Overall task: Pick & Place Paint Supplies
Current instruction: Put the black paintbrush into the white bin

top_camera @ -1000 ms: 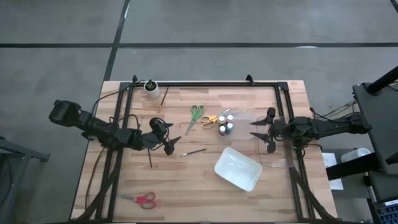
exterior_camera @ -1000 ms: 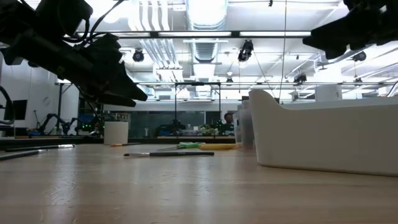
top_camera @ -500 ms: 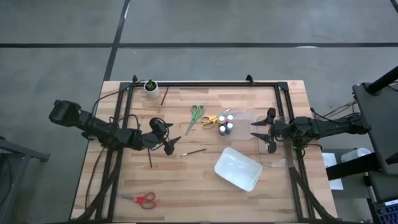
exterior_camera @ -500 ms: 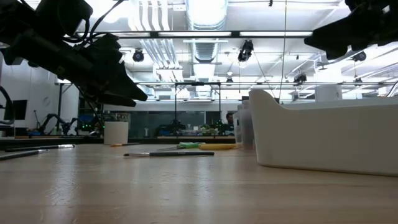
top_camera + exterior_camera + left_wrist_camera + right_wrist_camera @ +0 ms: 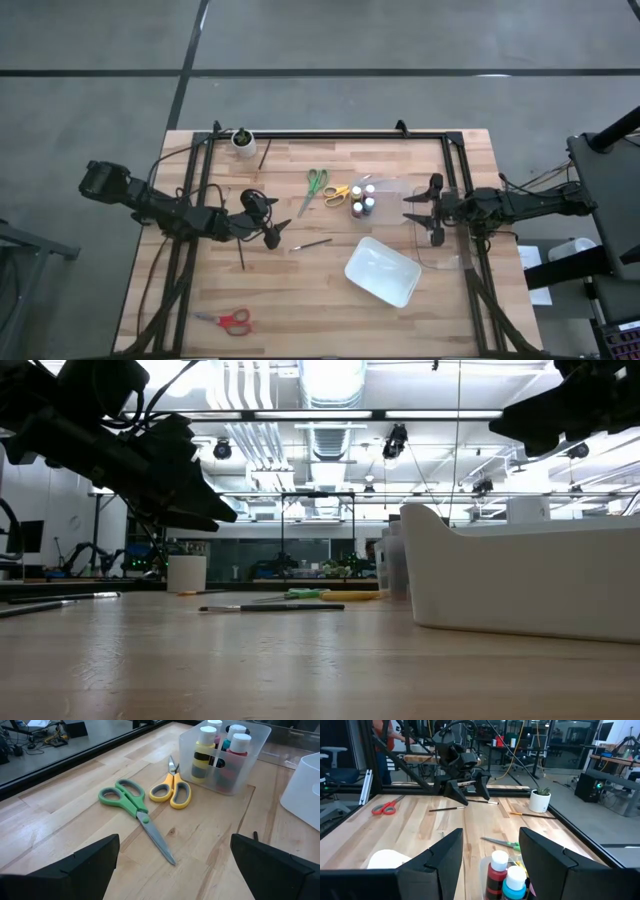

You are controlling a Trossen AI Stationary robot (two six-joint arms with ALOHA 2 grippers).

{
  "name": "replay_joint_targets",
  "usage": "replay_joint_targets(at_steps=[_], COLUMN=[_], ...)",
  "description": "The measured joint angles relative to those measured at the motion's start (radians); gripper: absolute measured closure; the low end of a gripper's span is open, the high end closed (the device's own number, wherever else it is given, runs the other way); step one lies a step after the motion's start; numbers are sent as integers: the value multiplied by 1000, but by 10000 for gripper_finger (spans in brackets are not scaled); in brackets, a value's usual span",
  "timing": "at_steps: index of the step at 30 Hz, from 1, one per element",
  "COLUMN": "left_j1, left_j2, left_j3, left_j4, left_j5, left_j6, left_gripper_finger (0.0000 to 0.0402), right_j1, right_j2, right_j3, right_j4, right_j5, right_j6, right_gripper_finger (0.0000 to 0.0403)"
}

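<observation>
Ahead of the left gripper [image 5: 172,865], jaws wide and empty, lie the green scissors [image 5: 131,807], seemingly untouched

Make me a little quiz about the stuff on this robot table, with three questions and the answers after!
1. True or false: the red scissors lie right beside the green scissors.
2. What holds the paint bottles? A) the white tray B) a clear plastic box C) the white cup
3. Fill in: the left gripper hangs over the table with its fingers ____, holding nothing.

Key
1. False. The red scissors lie alone near the table's front edge, far from the green scissors, which lie next to the yellow scissors.
2. B
3. open
</observation>
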Motion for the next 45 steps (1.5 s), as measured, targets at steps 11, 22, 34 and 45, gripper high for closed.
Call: replay_joint_targets(at_steps=[11, 22, 34, 45], left_j1=[0, 0, 0, -69], left_j2=[0, 0, 0, 5], left_j3=[0, 1, 1, 180], left_j4=[0, -70, -118, -276], left_j5=[0, 0, 7, 315], left_j6=[0, 89, 65, -72], left_gripper_finger=[13, 13, 13, 13], right_j1=[0, 0, 0, 0], right_j2=[0, 0, 0, 0], right_j3=[0, 0, 0, 0], right_j4=[0, 0, -1, -1], right_j5=[0, 1, 1, 2], right_j6=[-2, -1, -1, -3], right_gripper_finger=[211, 211, 211, 211])
